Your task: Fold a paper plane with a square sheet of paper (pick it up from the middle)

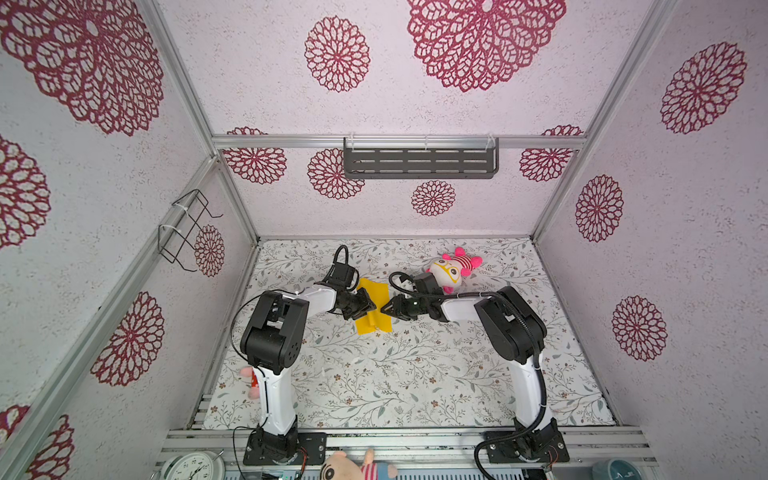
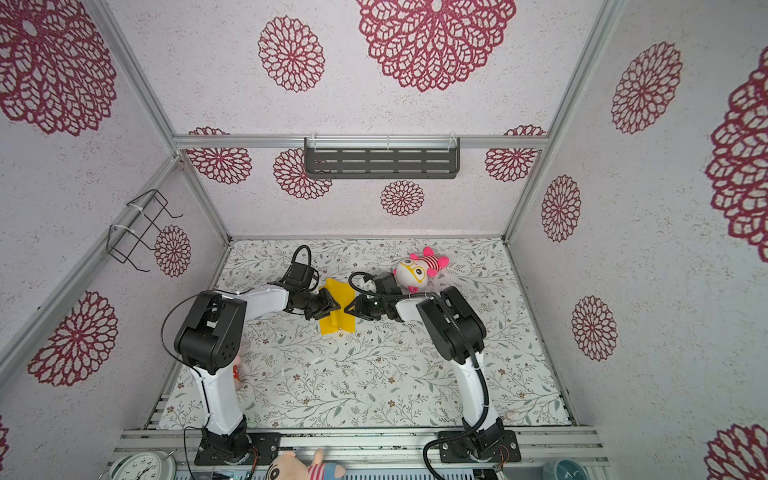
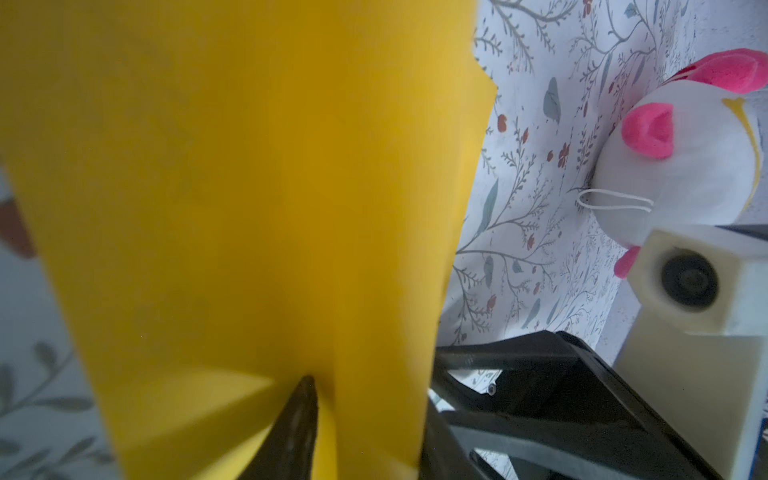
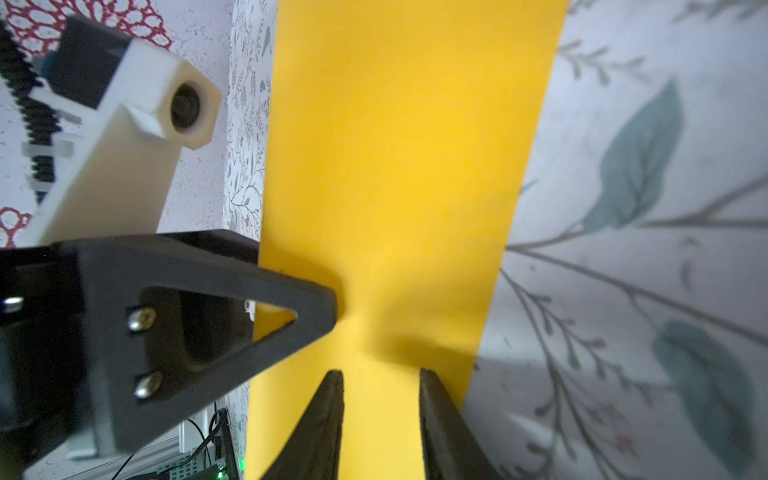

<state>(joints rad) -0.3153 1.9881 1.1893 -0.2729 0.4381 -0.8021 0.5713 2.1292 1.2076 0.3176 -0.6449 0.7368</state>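
Observation:
The square sheet of paper (image 1: pixel 376 297) (image 2: pixel 341 322), yellow-orange, lies mid-table between both grippers, with a small ridge raised near its front edge. My left gripper (image 1: pixel 371 309) (image 2: pixel 336 309) reaches in low from the left. In the left wrist view a strip of the paper (image 3: pixel 249 187) stands between the jaws of the left gripper (image 3: pixel 368 384), with one finger on each side. My right gripper (image 1: pixel 384 309) (image 2: pixel 348 308) reaches in from the right. In the right wrist view the right gripper (image 4: pixel 380 372) has its tips apart, over flat paper (image 4: pixel 395 166). No paper plane shape shows.
A pink-and-white plush toy (image 1: pixel 451 270) (image 2: pixel 415 270) (image 3: pixel 685 166) lies just behind the right wrist. A grey shelf (image 1: pixel 419 162) hangs on the back wall and a wire rack (image 1: pixel 185 228) on the left wall. A clock (image 1: pixel 191 467) and another plush (image 1: pixel 357 469) sit beyond the front rail.

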